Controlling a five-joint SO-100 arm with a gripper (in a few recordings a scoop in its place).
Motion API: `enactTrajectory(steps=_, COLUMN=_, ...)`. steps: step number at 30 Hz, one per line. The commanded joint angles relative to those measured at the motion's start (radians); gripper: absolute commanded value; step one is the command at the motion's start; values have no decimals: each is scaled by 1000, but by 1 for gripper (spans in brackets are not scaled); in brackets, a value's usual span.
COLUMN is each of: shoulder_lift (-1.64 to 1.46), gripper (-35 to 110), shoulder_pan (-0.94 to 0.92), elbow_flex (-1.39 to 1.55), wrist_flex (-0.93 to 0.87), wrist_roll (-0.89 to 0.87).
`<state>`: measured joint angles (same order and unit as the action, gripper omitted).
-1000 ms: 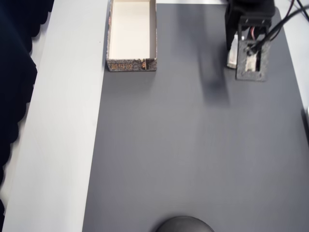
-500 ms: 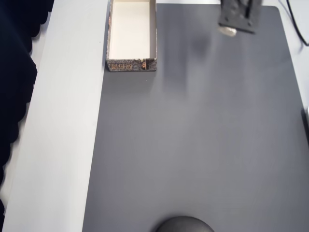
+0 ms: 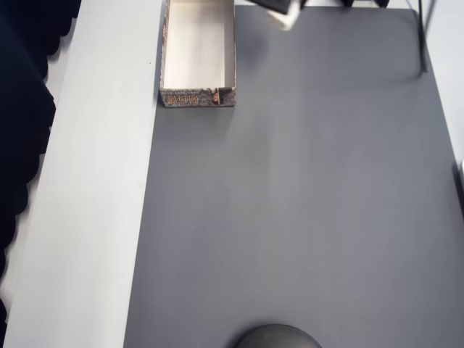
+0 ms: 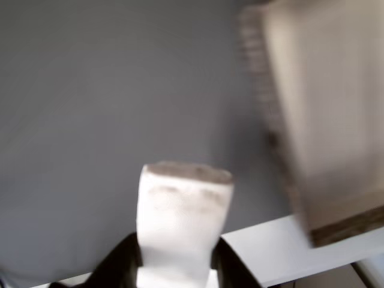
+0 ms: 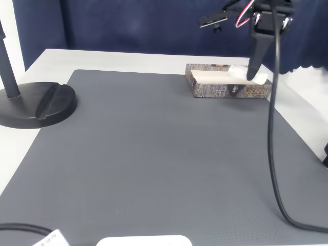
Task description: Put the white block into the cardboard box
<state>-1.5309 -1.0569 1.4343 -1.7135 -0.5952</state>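
The white block (image 4: 183,216) sits upright between my gripper's (image 4: 177,255) two dark fingers, which are shut on it. In the overhead view the gripper (image 3: 283,9) pokes in at the top edge with the block (image 3: 289,19) at its tip, above the grey mat a little right of the cardboard box (image 3: 197,96). The box is open on top, with a cream interior and a printed outer side. From the fixed view the gripper (image 5: 251,74) hangs in front of the box (image 5: 225,90), the block (image 5: 240,72) at its tip. The wrist view has the blurred box (image 4: 264,90) at the right.
A dark grey mat (image 3: 304,217) covers most of the white table (image 3: 94,181). A black round stand base (image 5: 38,105) sits at the mat's left corner in the fixed view. The arm's black cable (image 5: 271,143) hangs down over the mat's right side.
The gripper, holding the block, has travelled from the mat's right side up and left to the overhead view's top edge, closer to the box.
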Motion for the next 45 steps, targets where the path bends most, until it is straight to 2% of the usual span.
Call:
enactTrajectory(steps=1, shoulder_lift=69, gripper=-2, shoulder_pan=-103, elbow_flex=-184, wrist_flex=23, wrist_roll=-69)
enactTrajectory(steps=9, shoulder_lift=288, gripper=-2, shoulder_pan=-196, elbow_flex=-417, wrist_flex=32, wrist_roll=-141)
enactTrajectory(steps=22, shoulder_lift=676, gripper=-2, shoulder_pan=-229, elbow_flex=-868, wrist_flex=26, wrist_roll=-195)
enactTrajectory(steps=30, shoulder_lift=710, gripper=-2, shoulder_pan=-225, elbow_flex=-902, wrist_flex=26, wrist_roll=-232)
enactTrajectory(steps=32, shoulder_lift=707, gripper=-2, shoulder_pan=-216, elbow_flex=-905, wrist_flex=26, wrist_roll=-285)
enactTrajectory(steps=36, shoulder_lift=701, gripper=-2, shoulder_pan=-204, elbow_flex=-908, wrist_flex=26, wrist_roll=-574)
enactTrajectory(steps=38, shoulder_lift=698, gripper=-2, shoulder_pan=-204, elbow_flex=-902, wrist_flex=26, wrist_roll=-664)
enactTrajectory(steps=45, shoulder_lift=703, gripper=-2, shoulder_pan=-218, elbow_flex=-904, wrist_flex=32, wrist_roll=-765)
